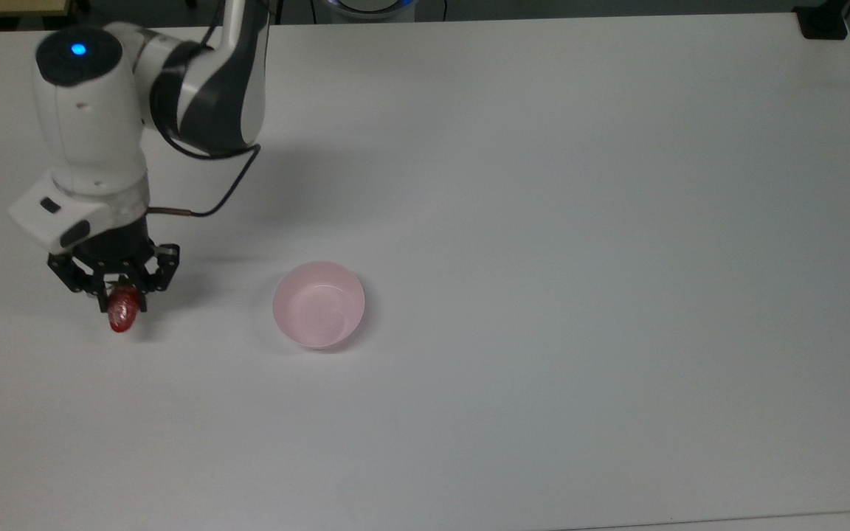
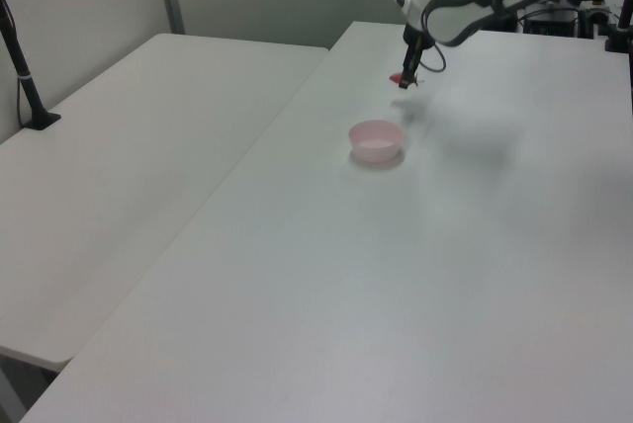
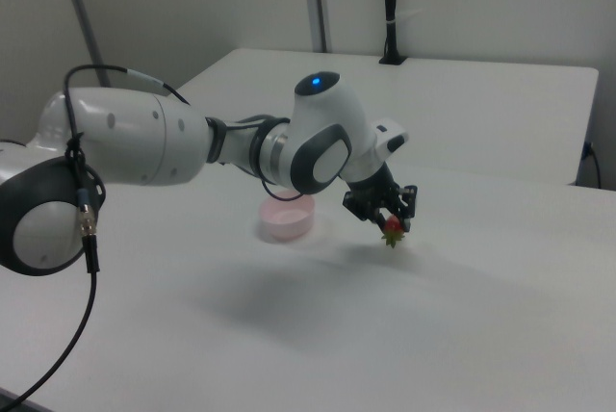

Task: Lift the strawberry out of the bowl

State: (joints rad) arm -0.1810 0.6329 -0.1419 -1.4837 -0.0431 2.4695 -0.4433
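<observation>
Red and glossy, the small speckled strawberry [image 1: 122,316] hangs clamped in the black pincer [image 1: 116,289], carried well clear of the empty pale pink bowl [image 1: 318,304], presumably for setting aside.

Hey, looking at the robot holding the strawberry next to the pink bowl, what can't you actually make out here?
- Strawberry stem cap: top view, hidden by the gripper above it.
- Strawberry speckles: left view, too small.
- Bowl far rim: right view, covered by the arm.
</observation>
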